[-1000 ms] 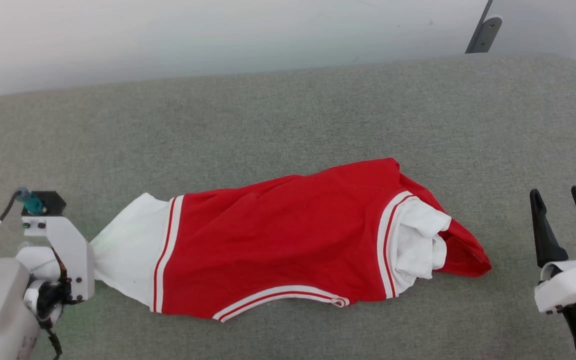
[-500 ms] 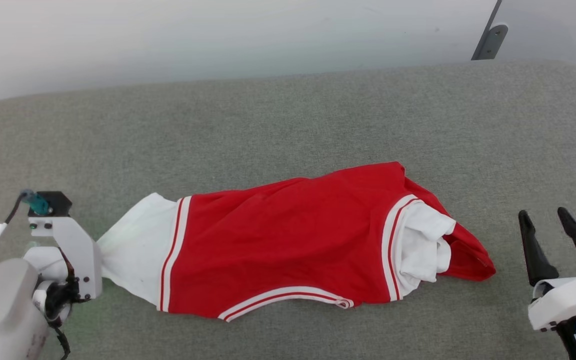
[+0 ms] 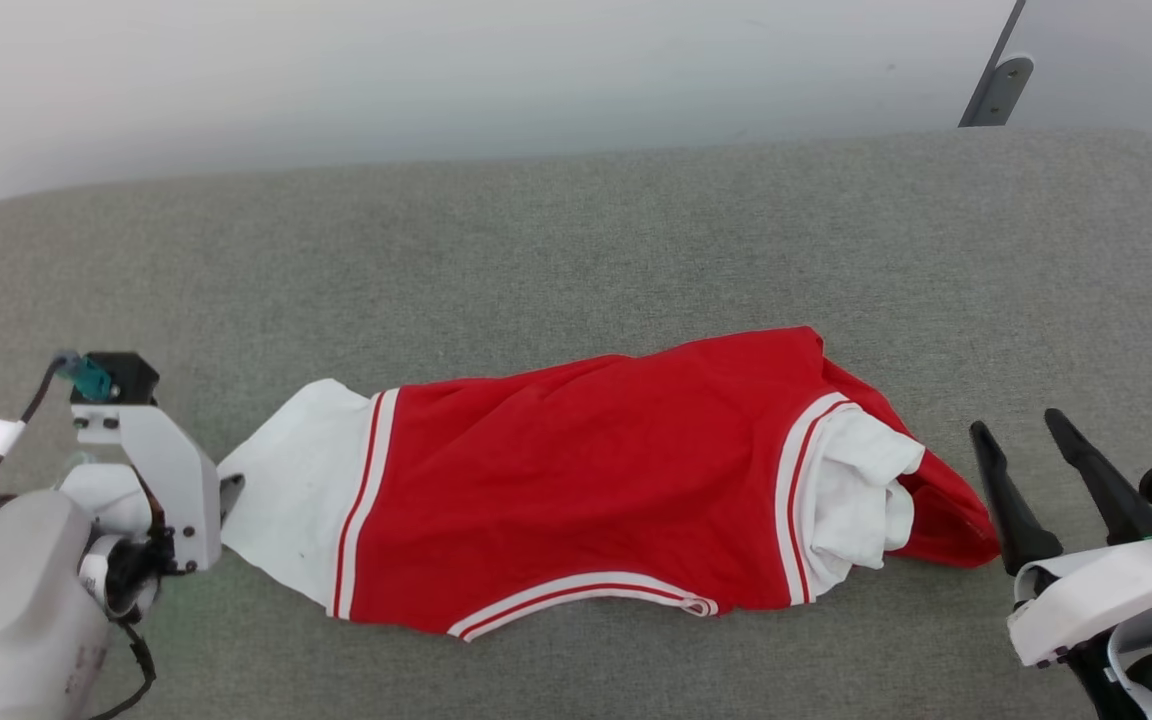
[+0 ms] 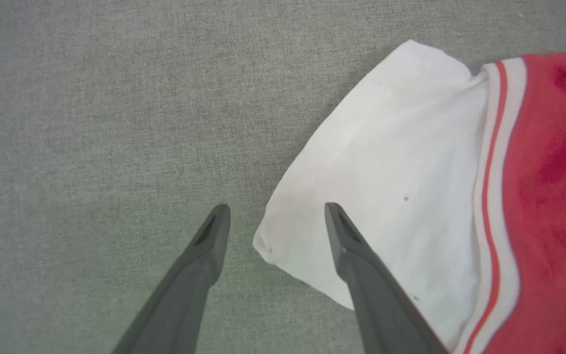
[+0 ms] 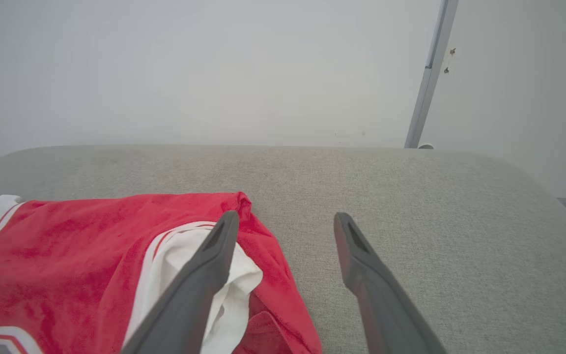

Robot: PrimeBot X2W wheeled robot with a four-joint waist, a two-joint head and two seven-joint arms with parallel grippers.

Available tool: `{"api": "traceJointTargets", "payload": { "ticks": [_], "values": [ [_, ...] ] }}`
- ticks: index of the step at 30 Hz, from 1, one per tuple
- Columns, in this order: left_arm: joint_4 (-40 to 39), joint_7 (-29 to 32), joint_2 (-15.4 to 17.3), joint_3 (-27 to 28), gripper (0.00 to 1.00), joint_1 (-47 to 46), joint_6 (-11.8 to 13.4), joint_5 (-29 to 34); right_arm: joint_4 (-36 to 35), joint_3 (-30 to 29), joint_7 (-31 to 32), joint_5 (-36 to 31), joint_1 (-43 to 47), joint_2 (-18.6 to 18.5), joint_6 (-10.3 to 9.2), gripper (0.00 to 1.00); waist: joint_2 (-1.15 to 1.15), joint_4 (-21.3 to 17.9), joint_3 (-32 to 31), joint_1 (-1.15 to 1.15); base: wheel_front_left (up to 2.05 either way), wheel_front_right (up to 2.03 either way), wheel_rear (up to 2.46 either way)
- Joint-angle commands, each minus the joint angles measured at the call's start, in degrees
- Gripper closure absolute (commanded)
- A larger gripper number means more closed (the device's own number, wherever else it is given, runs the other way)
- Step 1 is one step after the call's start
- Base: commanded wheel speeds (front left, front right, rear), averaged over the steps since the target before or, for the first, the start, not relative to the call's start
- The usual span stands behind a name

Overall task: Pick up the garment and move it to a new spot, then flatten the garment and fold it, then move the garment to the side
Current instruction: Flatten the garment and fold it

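Fingers (image 4: 194,275), left gripper (image 4: 276,209): two long, dark grey, tapering matte blades, seen spread wide in the left wrist view; nothing is pinched. The rounded corner of a white sleeve is seen between them at lower centre; whether either blade touches it cannot be told.

Fingers (image 5: 199,280), right gripper (image 5: 287,216): same make, likewise spread and empty, held just beside the garment's bunched end at the lower right of the head view.

Garment (image 3: 586,470): soft red jersey, loosely creased, laid lengthwise across the lower middle of the head view. One white short sleeve is spread flat at the left end; a second is crumpled inside red folds at the right end. Red-and-white striped bands are set at both sleeve seams and along the curved neckline.

Cushion (image 3: 576,250): grey woven fabric, fine even grain, rounded corners; the garment is borne on it.

Wall (image 3: 436,70): plain, pale, smooth. Metal post (image 3: 996,80): grey, slanted, upper right.

Change against one second earlier: the left sleeve was drawn to a taut point in the closed left fingers; it has been released, and its edge is now slack and blunt. The right gripper is found closer to the red end. The whole head view is shifted slightly, the camera having moved.
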Motion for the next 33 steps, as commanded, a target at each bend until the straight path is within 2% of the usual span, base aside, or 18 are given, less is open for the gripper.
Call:
{"api": "traceJointTargets", "payload": {
  "ticks": [1, 9, 22, 23, 24, 25, 26, 28, 30, 31, 33],
  "values": [
    [-0.9, -0.7, 0.1, 0.0, 0.0, -0.6, 0.5, 0.2, -0.5, 0.9, 0.2, 0.7, 0.1, -0.3, -0.09, 0.0, 0.0, 0.1, 0.2, 0.0, 0.0, 0.0, 0.0],
    [-6.2, -4.4, 0.6, 1.2, 0.0, 1.9, 2.4, -0.3, -0.5, 4.0, 3.5, 2.3, 0.6, 0.4, -0.09, 0.0, 0.0, 0.7, 0.4, 0.0, 0.0, 0.0, 0.0],
    [-19.9, -11.4, 2.3, 2.9, 0.0, 9.6, 6.0, -0.4, 3.2, 5.1, 12.1, -1.8, -2.5, 1.6, -0.09, 0.0, 0.0, 3.8, 0.8, 0.0, 0.0, 0.0, 0.0],
    [-20.6, -11.5, 2.4, 2.9, 0.0, 10.0, 6.2, -0.4, 3.6, 5.1, 12.3, -2.1, -2.9, 1.7, -0.09, 0.03, 0.0, 4.1, 0.9, 0.0, 0.0, 0.0, 0.0],
    [-21.2, -11.7, 2.5, 3.0, 0.0, 10.2, 6.5, -0.4, 4.1, 4.9, 12.7, -2.2, -3.1, 1.9, -0.09, 0.11, 0.0, 4.3, 0.9, 0.0, 0.0, 0.0, 0.0],
    [-21.9, -12.0, 2.6, 3.0, 0.0, 10.5, 6.7, -0.3, 4.7, 4.8, 13.1, -2.3, -3.2, 2.0, -0.09, 0.28, 0.0, 4.5, 1.0, 0.0, 0.0, 0.0, 0.0],
    [-22.4, -12.0, 2.5, 3.1, 0.0, 10.8, 6.9, -0.4, 5.2, 4.8, 13.4, -2.6, -3.5, 1.9, -0.09, 0.5, 0.0, 4.8, 1.0, 0.0, 0.0, 0.0, 0.0],
    [-23.5, -12.2, 2.7, 3.1, 0.0, 11.1, 7.1, -0.4, 6.2, 4.9, 14.1, -3.0, -4.0, 2.2, -0.09, 0.55, 0.0, 5.1, 1.1, 0.0, 0.0, 0.0, 0.0],
    [-24.4, -12.5, 2.8, 3.3, 0.0, 11.3, 7.4, -0.5, 7.1, 5.0, 14.5, -3.9, -4.6, 2.2, -0.09, 0.73, 0.0, 5.4, 1.3, 0.0, 0.0, 0.0, 0.0],
    [-24.8, -12.5, 2.8, 3.3, 0.0, 11.5, 7.4, -0.5, 7.4, 5.1, 14.4, -4.0, -4.9, 2.3, -0.09, 1.0, 0.0, 5.6, 1.4, 0.0, 0.0, 0.0, 0.0],
    [-25.3, -12.7, 3.0, 3.2, 0.0, 11.9, 7.6, -0.5, 7.7, 5.3, 14.0, -4.2, -5.3, 2.4, -0.09, 1.0, 0.0, 5.8, 1.5, 0.0, 0.0, 0.0, 0.0]
  ]
}}
